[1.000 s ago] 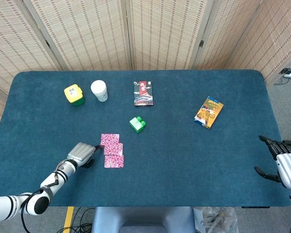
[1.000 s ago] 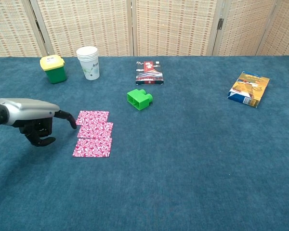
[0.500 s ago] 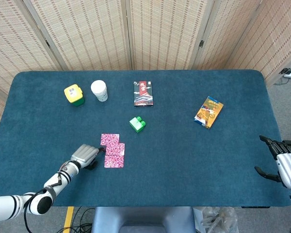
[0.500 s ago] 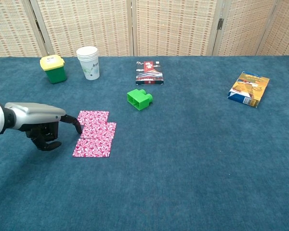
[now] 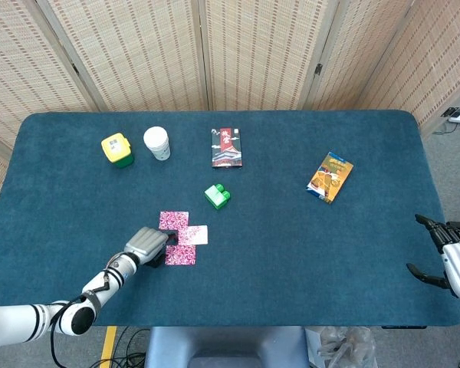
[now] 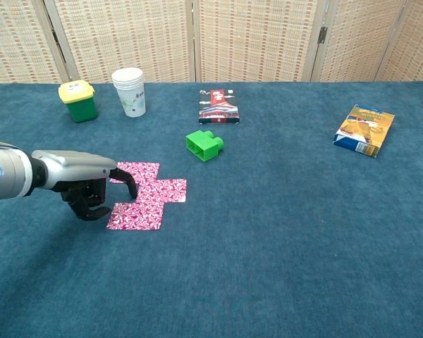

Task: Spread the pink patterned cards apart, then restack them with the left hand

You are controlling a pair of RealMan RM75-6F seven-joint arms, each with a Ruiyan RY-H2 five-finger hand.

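Observation:
Three pink patterned cards lie on the blue table, spread in a rough zigzag. The top card (image 5: 174,220) (image 6: 137,171) and bottom card (image 5: 180,255) (image 6: 134,217) line up. The middle card (image 5: 192,234) (image 6: 167,190) sticks out to the right of them. My left hand (image 5: 148,245) (image 6: 84,184) lies at the cards' left edge, one finger reaching onto the cards and the rest curled under. It holds nothing. My right hand (image 5: 454,257) hovers off the table's right edge, fingers apart and empty; the chest view does not show it.
Behind the cards stand a green block (image 5: 217,195) (image 6: 204,145), a dark card box (image 5: 227,147) (image 6: 218,106), a white cup (image 5: 157,142) (image 6: 129,91) and a yellow-lidded green pot (image 5: 117,149) (image 6: 78,100). An orange snack pack (image 5: 330,177) (image 6: 365,129) lies far right.
My left hand has moved right onto the cards, and the middle card has slid rightward out from between the other two. The right hand has barely moved.

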